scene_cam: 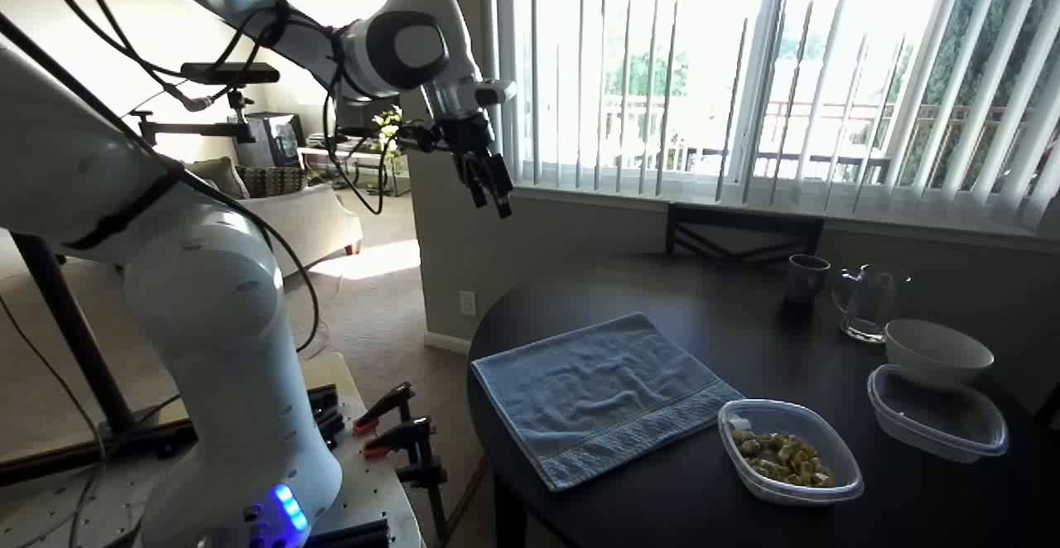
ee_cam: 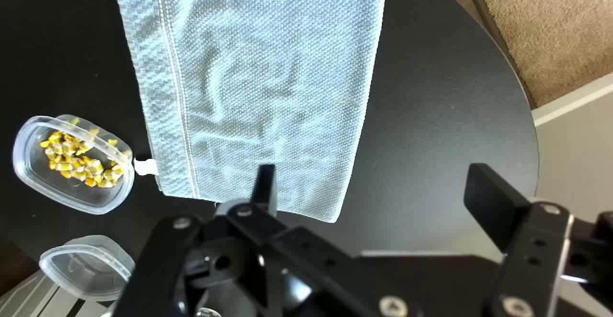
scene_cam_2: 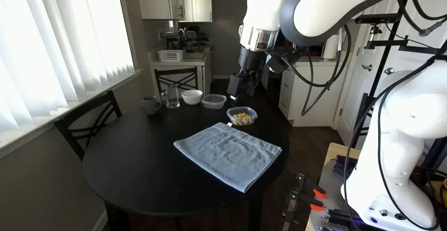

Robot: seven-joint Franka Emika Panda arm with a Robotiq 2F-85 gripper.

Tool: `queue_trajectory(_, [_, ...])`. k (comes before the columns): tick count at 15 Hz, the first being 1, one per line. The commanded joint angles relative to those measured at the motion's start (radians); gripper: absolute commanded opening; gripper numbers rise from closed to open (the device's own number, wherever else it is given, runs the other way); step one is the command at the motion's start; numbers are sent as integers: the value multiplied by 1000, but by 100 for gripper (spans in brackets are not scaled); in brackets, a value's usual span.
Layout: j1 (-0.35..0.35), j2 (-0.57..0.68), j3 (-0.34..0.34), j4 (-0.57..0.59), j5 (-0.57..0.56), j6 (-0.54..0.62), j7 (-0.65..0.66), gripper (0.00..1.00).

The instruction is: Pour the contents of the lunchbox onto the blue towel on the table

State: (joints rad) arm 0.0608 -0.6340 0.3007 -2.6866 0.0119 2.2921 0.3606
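I can read no text, brand, number or sign in the three views. I note one possible label: a small white tag (ee_cam: 146,167) projecting from the edge of the blue towel (ee_cam: 273,82), visible in the wrist view but washed out, so I cannot tell whether it bears any print.

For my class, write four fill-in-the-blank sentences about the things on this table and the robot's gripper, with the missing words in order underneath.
1. On the dark table, the towel beside the lunchbox is ____ in colour.
2. In the wrist view, the food bits inside the lunchbox look mainly ____.
3. Beside the other clear plastic container stands a white ____.
4. The gripper, its fingers well apart, is ____.
Missing words: blue; yellow; bowl; open.
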Motion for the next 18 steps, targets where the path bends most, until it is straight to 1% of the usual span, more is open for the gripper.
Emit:
queue_trajectory(1, [12,2,-12,2,-10,-3,7,100])
queue_trajectory(6, [12,2,-12,2,-10,-3,7,100])
queue_trajectory(7, [1,30,-27,21,-13,15,-10,100])
queue_trajectory(9, [-50,108,-66,81,-33,33,-21,100])
queue_trajectory(11, [-99,200,-122,152,-49,98,-37,100])
queue_trajectory(14, [-136,368,-181,269,-38,202,-38,100])
queue_trajectory(15, [-143,429,-197,311,-34,219,-34,100])
queue_trajectory(16, [-169,490,-192,347,-77,225,15,100])
queue_trajectory(17, [-175,555,-201,387,-98,229,36,100])
queue_trajectory(18, [-187,621,-205,425,-149,229,88,100])
